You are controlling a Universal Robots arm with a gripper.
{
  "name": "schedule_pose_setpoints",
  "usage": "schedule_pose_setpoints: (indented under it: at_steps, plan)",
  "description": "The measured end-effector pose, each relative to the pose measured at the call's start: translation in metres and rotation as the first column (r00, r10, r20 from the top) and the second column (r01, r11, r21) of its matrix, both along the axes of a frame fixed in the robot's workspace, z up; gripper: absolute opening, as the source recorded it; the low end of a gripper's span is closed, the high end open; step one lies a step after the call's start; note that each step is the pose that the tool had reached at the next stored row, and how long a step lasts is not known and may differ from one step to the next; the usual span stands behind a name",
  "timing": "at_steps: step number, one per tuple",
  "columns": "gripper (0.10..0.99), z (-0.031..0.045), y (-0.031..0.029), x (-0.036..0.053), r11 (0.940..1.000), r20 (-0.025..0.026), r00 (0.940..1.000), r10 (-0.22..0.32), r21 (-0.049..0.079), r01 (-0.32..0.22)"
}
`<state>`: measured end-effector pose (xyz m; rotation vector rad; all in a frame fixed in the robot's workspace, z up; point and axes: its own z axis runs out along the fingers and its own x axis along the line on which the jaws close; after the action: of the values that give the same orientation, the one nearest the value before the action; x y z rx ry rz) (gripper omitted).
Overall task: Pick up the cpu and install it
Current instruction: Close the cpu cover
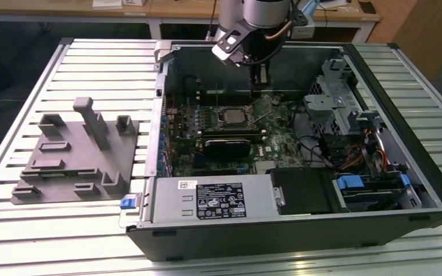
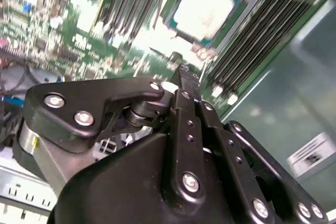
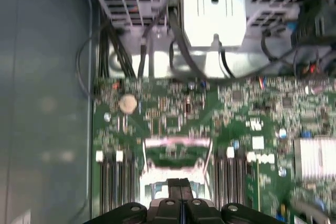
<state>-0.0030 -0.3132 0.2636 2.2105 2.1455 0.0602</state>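
Observation:
The cpu point(image 1: 232, 117) is a small silvery square lying flat in the socket on the green motherboard point(image 1: 278, 141) inside the open computer case. In the second wrist view the cpu point(image 2: 205, 6) shows its pale metal top beyond the fingertips. My gripper point(image 1: 259, 80) hangs above the board, a little behind the socket, apart from the cpu. Its black fingers point(image 3: 174, 184) are pressed together with nothing between them, so it is shut and empty. The gripper point(image 2: 184, 72) points toward the socket area.
A grey fixture plate point(image 1: 75, 155) with upright blocks lies on the slatted table point(image 1: 90, 63) at the exterior view's left. The case holds a power supply point(image 1: 213, 198) in front, a drive cage point(image 1: 336, 98) and cables point(image 1: 359, 155) at the right, and memory slots point(image 3: 115, 182).

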Motion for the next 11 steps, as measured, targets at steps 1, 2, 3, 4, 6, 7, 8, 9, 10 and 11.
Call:
schedule_pose_setpoints:
  at_steps: [1, 2, 3, 4, 6, 7, 8, 9, 10, 11]
  plan:
    - [0.106, 0.0, 0.0, 0.0044, 1.0, 0.0, 1.0, 0.0, 0.0, 0.0]
    - [0.106, 0.0, 0.0, 0.009, 1.0, 0.0, 1.0, 0.0, 0.0, 0.0]
    - [0.106, 0.0001, 0.0, 0.0135, 1.0, -0.0001, 1.0, 0.0, 0.0, 0.0]
    - [0.106, 0.0001, 0.0, 0.018, 1.0, -0.0001, 1.0, 0.0, 0.0, 0.0]
    - [0.106, 0.0, 0.0001, 0.0272, 1.0, -0.0001, 1.0, 0.0, 0.0, 0.0]
    - [0.106, 0.0, 0.0001, 0.0316, 1.0, -0.0001, 1.0, 0.0, 0.0, 0.0]
    - [0.106, 0.0, 0.0, 0.0361, 1.0, -0.0001, 1.0, 0.0, 0.0, 0.0]
    - [0.106, 0.0, 0.0, 0.041, 1.0, -0.0001, 1.0, 0.0, 0.0, 0.0]
    - [0.106, 0.0001, 0.0, 0.0451, 1.0, -0.0002, 1.0, 0.0, 0.0, 0.0]
    - [0.106, 0.0, 0.0, 0.0499, 1.0, -0.0002, 1.0, 0.0, 0.0, 0.0]
